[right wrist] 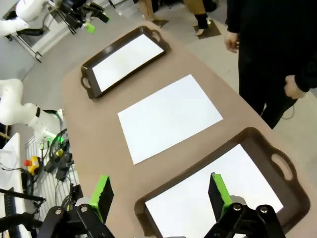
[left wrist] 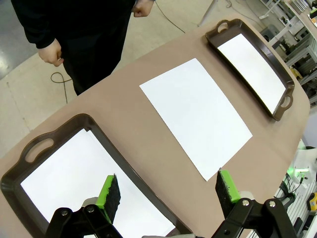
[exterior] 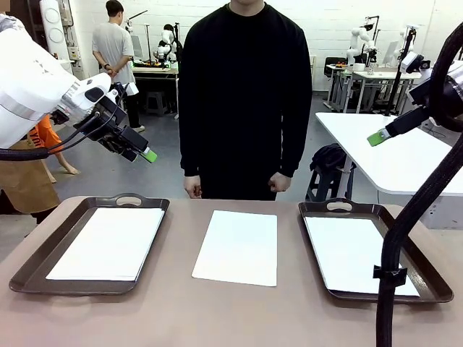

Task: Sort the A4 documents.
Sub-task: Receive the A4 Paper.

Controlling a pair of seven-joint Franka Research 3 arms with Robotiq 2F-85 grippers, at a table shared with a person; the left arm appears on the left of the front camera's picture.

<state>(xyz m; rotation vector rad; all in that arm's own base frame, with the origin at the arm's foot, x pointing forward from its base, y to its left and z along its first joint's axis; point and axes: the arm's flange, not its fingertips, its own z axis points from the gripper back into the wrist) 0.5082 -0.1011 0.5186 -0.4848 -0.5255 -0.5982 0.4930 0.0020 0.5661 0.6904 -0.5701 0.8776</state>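
Front view: a loose A4 sheet (exterior: 238,247) lies flat at the middle of the brown counter (exterior: 217,318), bare surface open on both long sides between it and two dark brown handled trays. The left tray (exterior: 29,264) and right tray (exterior: 434,289) each hold a white sheet, the left tray's sheet (exterior: 108,242) and the right tray's sheet (exterior: 354,253), both inside the rims. The left end effector (exterior: 137,148) hangs high, above and beyond the left tray's far handle, holding nothing. The right end effector (exterior: 377,137) hangs high over the right tray, one green pad showing; its black cable drops in front of that tray. A person in black (exterior: 244,101) stands at the far edge, both hands (exterior: 192,188) loosely closed just off the counter.

Left wrist view: the left end effector (left wrist: 168,191) has its jaws spread wide and empty. Beneath its left finger (left wrist: 110,197) lies the nearer tray (left wrist: 99,124), and a second sheet's edge shows at the far corner. The loose sheet (left wrist: 195,116) starts just above the other pad; the second tray (left wrist: 277,106) sits beyond, near the counter's rounded edge.

Right wrist view: the right end effector (right wrist: 161,193) is likewise wide open and empty. Its right finger (right wrist: 218,191) overlaps the near tray (right wrist: 247,136); the loose sheet (right wrist: 168,116) lies ahead, bare counter around it, the far tray (right wrist: 89,74) beyond.
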